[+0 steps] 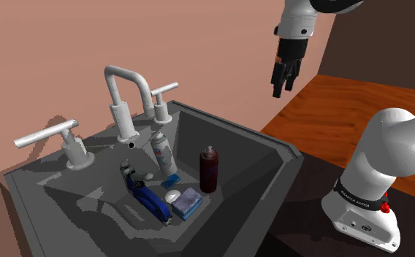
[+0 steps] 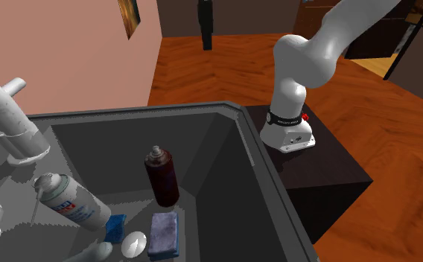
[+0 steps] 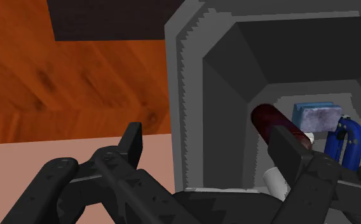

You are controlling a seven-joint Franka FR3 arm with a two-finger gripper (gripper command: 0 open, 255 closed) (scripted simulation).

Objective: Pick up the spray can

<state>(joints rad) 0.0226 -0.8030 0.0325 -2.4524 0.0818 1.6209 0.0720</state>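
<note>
White blue-labelled spray can leaned inside the dark grey sink, dark red bottle at its four o'clock; black gripper hung well apart at two o'clock, jaws spread.

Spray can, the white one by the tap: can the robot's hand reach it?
Probably yes. The open gripper hangs high up near the sink, and nothing covers the white spray can. The faucet stands close beside it and the dark red bottle is nearby, so it may be tight.

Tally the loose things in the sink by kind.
White spray can: 1
Dark red bottle: 1
Blue lying item: 1
Blue-grey sponge: 1
Small blue block: 1
White oval bar: 1
Total: 6
</note>
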